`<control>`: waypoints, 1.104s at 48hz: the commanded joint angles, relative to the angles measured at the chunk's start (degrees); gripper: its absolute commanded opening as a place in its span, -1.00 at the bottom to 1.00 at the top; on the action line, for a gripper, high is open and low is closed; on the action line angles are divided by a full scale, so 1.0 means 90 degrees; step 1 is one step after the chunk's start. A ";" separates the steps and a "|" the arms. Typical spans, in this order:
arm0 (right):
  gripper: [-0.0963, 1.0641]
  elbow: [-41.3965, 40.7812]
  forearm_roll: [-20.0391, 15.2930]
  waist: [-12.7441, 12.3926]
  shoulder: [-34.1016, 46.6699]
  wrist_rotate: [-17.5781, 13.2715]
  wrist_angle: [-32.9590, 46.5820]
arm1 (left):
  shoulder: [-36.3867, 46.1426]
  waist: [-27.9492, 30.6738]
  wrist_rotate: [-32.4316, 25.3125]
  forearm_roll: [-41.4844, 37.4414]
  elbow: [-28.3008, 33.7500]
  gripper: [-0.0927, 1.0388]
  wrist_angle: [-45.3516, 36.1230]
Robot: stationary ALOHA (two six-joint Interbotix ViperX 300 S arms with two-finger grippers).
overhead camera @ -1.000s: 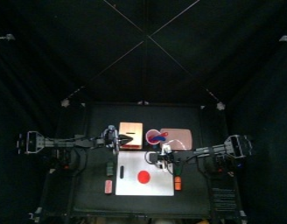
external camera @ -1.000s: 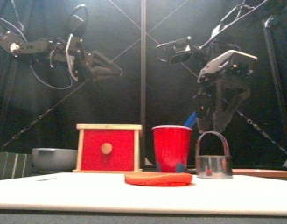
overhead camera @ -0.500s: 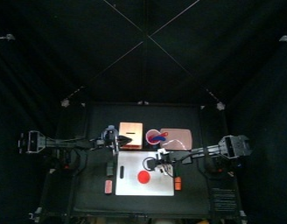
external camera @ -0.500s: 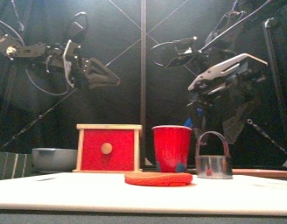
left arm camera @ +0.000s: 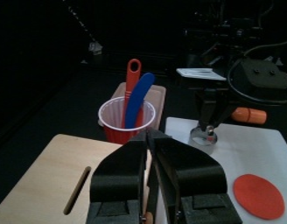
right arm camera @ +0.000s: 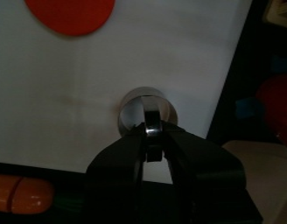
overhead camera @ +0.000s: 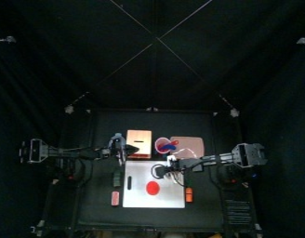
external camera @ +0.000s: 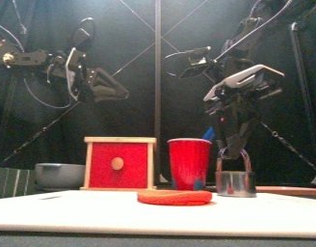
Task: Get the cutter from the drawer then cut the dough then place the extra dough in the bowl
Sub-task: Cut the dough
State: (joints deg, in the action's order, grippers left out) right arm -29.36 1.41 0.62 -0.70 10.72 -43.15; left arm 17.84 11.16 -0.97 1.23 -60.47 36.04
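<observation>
over dough (external camera: 173, 196): clear | rear: wooden box (external camera: 119, 164), red cup (external camera: 191, 162) block | right: cutter (external camera: 234, 182) close

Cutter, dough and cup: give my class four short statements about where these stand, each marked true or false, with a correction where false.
1. The dough lies as a whole disc on the white cutting board. True.
2. The cutter stands on top of the dough. False: it stands on the board beside the dough, apart from it.
3. The red cup holds a blue toy knife and a red toy knife. True.
4. The left gripper grips the cutter. False: the right gripper is shut on the cutter's wire handle, and the left gripper hangs shut and empty above the table.
</observation>
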 commanded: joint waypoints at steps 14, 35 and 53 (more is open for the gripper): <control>0.20 0.1699 -0.0117 0.0508 0.0479 -0.1631 -0.0498 | 0.0000 -0.0010 0.0010 0.0078 0.0059 0.10 0.0068; 0.20 0.2813 0.0176 0.1016 0.1465 -0.2490 -0.1172 | -0.0010 -0.0010 0.0000 0.0244 -0.0127 0.10 0.0068; 0.20 0.2949 0.0166 0.1094 0.1719 -0.2480 -0.1152 | -0.0010 -0.0020 0.0000 0.0371 -0.0225 0.10 0.0068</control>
State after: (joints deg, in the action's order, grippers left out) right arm -4.31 2.90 10.28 16.17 -11.69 -53.79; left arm 17.84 11.07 -0.97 4.39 -63.11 36.04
